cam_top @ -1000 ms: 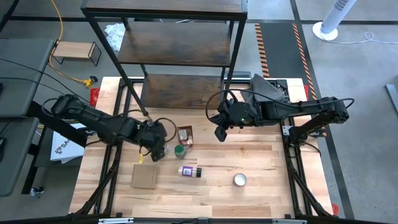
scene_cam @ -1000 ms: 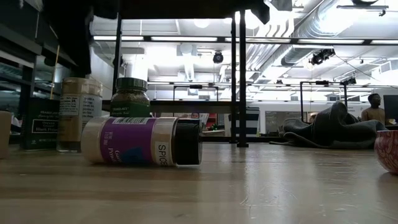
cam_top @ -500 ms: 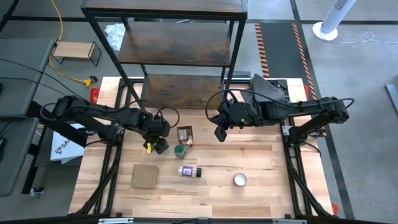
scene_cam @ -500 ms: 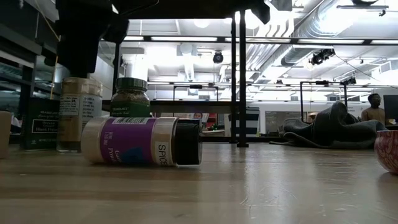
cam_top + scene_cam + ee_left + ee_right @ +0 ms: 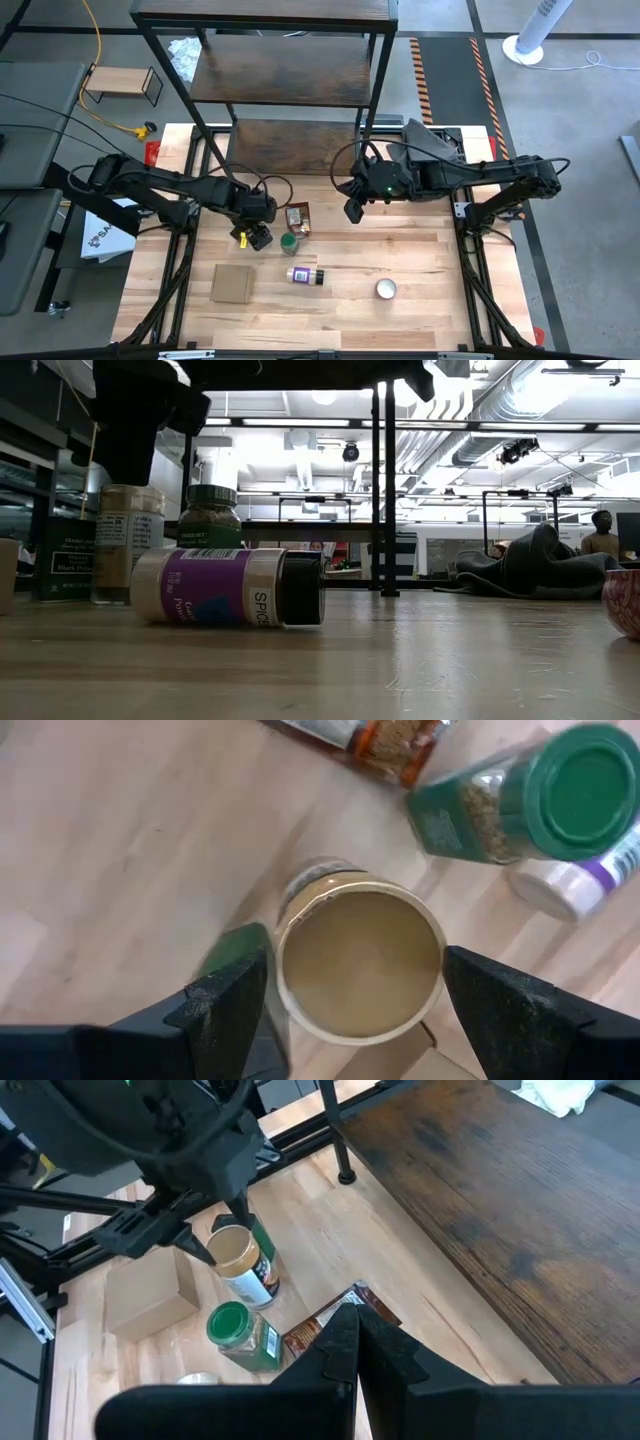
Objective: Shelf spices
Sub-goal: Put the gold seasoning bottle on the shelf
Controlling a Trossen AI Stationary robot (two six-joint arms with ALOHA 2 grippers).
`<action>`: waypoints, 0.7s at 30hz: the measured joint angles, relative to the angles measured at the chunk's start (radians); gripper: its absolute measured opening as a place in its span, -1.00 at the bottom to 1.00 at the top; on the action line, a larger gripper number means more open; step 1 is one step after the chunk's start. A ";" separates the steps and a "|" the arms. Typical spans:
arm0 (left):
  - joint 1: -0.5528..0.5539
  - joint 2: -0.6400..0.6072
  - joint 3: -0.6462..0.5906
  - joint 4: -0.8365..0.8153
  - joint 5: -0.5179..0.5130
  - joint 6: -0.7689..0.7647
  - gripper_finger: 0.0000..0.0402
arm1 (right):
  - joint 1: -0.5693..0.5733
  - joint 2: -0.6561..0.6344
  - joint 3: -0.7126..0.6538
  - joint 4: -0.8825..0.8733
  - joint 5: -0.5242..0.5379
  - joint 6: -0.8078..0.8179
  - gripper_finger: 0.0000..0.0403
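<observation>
Spices stand bunched on the wooden table [image 5: 420, 262] in front of the shelf [image 5: 290, 75]: the tan-lidded jar [image 5: 360, 963] is upright with the left gripper [image 5: 355, 1005] over it, fingers [image 5: 228, 1005] spread apart on either side of its lid and not visibly pressing it. Just beside it stand the green-lidded jar [image 5: 530, 805] and a small dark tin [image 5: 262, 1245], the brown-orange pouch [image 5: 297, 218] lies flat nearby, and the purple-labelled jar [image 5: 228, 588] lies on its side nearer the table's front. Near the shelf's lowest board, the right gripper [image 5: 353, 211] hangs above the table with its fingers pressed together, holding nothing.
</observation>
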 joint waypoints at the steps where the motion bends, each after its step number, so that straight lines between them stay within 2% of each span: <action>1: -0.002 0.006 0.001 0.006 0.015 0.002 0.49 | 0.000 0.000 0.000 0.000 0.000 0.000 -1.00; 5: -0.022 0.020 0.002 0.024 0.023 0.002 0.49 | 0.000 0.000 0.000 -0.001 0.000 -0.001 -1.00; 17: -0.045 0.019 0.002 0.019 -0.126 -0.013 0.49 | -0.022 0.000 0.000 -0.003 0.000 -0.010 -1.00; 21: -0.045 0.020 0.001 -0.027 -0.113 0.003 0.49 | -0.026 0.000 0.000 -0.003 0.000 -0.011 -1.00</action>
